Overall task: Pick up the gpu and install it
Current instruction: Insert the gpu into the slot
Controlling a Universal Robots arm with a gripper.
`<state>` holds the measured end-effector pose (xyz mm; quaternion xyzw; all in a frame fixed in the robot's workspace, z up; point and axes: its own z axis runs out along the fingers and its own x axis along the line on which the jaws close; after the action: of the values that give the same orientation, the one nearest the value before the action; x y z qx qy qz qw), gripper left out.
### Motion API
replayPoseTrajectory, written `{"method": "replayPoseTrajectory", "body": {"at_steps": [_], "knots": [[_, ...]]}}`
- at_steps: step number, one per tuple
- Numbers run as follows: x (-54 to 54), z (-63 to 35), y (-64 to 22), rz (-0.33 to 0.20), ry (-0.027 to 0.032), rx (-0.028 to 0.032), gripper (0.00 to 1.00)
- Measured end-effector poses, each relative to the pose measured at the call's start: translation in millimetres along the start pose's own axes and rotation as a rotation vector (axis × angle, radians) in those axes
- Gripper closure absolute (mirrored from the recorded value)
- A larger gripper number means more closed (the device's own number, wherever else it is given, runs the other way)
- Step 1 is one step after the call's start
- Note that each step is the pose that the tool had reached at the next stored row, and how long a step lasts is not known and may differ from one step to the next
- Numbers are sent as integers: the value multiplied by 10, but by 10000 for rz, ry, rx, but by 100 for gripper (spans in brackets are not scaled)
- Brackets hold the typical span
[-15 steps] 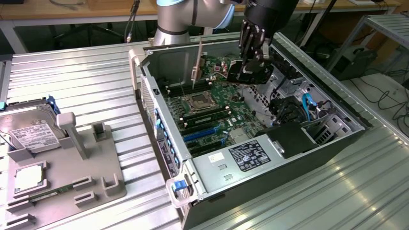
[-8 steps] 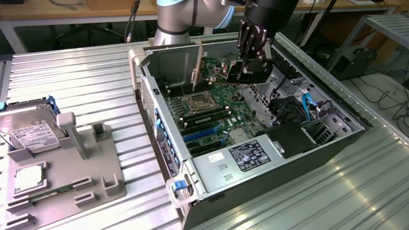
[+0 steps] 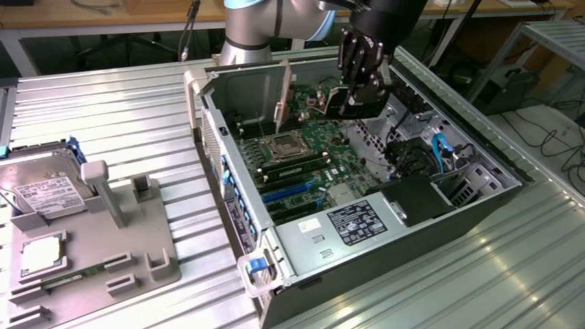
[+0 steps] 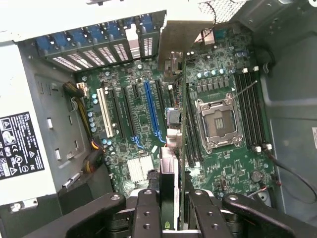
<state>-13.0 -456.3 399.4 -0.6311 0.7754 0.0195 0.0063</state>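
Note:
My gripper (image 3: 355,96) hangs over the far end of the open computer case (image 3: 429,233) and is shut on the gpu (image 3: 284,96). The card stands on edge, its pale metal bracket toward the case's rear wall and rising above the rim. In the wrist view the gpu (image 4: 172,59) runs edge-on from between the black fingers (image 4: 148,213) out to its bracket. It sits above the green motherboard (image 4: 228,168), between the blue slot (image 4: 151,114) and the processor socket (image 4: 218,121). Whether its edge touches a slot I cannot tell.
A grey power supply (image 3: 352,223) fills the near end of the case, with black and blue cables (image 3: 437,152) beside it. On the exterior view's left, a grey fixture (image 3: 119,240) holds a silver hard drive (image 3: 41,188) and a memory stick (image 3: 68,279).

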Motion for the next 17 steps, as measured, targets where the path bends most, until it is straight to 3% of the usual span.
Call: {"method": "replayPoseTrajectory", "body": {"at_steps": [17], "knots": [[0,0,0,-1397,31,-48,73]]}}
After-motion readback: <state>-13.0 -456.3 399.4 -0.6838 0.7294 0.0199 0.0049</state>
